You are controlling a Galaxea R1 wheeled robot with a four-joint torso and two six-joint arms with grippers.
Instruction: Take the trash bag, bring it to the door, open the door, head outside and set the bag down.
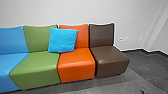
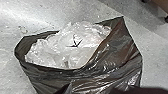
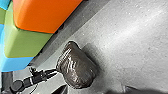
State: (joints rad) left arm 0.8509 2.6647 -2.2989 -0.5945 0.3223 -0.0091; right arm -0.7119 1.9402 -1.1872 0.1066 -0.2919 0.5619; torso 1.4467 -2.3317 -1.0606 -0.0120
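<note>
In the head view, a blue cushion (image 1: pixel 62 40) leans against the backs of a green seat (image 1: pixel 37 66) and an orange seat (image 1: pixel 76 67), with a brown seat (image 1: pixel 110 62) beside them. The left wrist view shows the dark trash bag (image 2: pixel 110 60), its mouth open around clear plastic (image 2: pixel 57 51). In the right wrist view, the left gripper's (image 3: pixel 57 71) fingers pinch the bag's edge; the right gripper's state cannot be told.
</note>
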